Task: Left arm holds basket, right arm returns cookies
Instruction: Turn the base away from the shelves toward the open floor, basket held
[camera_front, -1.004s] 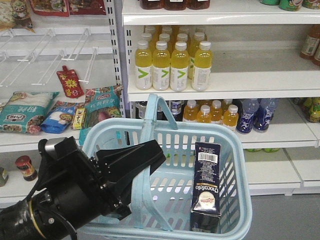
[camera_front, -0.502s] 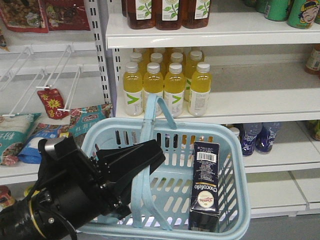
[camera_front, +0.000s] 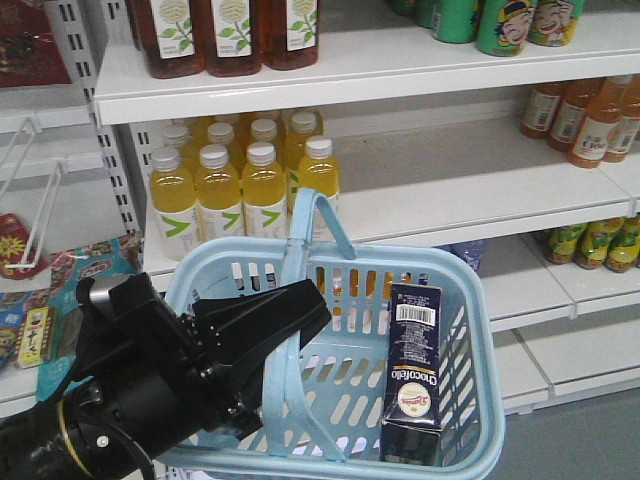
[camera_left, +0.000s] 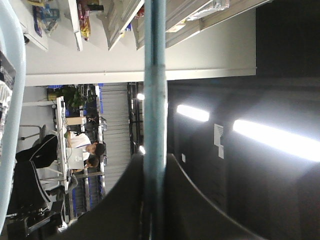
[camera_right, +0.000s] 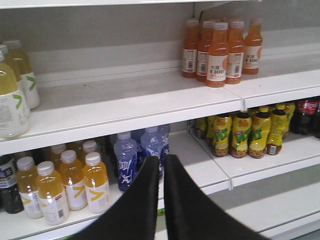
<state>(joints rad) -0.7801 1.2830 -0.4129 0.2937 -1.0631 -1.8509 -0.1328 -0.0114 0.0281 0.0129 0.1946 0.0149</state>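
Note:
In the front view the light blue basket (camera_front: 470, 300) hangs in front of the shelves. My left gripper (camera_front: 300, 310) is shut on its hoop handle (camera_front: 285, 400). The handle (camera_front: 318, 212) rises from the far rim. In the left wrist view the same gripper (camera_left: 154, 161) shows both black jaws pressed on the blue handle bar (camera_left: 155, 75). The cookies (camera_front: 413, 370), a tall dark navy box with a white barcode label, stand upright against the basket's right wall. My right gripper (camera_right: 161, 160) is shut and empty, facing the drink shelves and out of the front view.
White shelves hold yellow bottles (camera_front: 220, 200), brown tea bottles (camera_front: 225, 35), green cans (camera_front: 500, 20) and orange bottles (camera_front: 590, 120). The right wrist view shows orange bottles (camera_right: 220, 47), purple-blue bottles (camera_right: 132, 155) and yellow-green bottles (camera_right: 240, 132). Snack packs (camera_front: 35, 330) lie at the left.
In the front view the shelves have slid left and downward, bringing higher shelves and the orange bottles into sight. Left gripper, basket and cookies keep the same places relative to each other.

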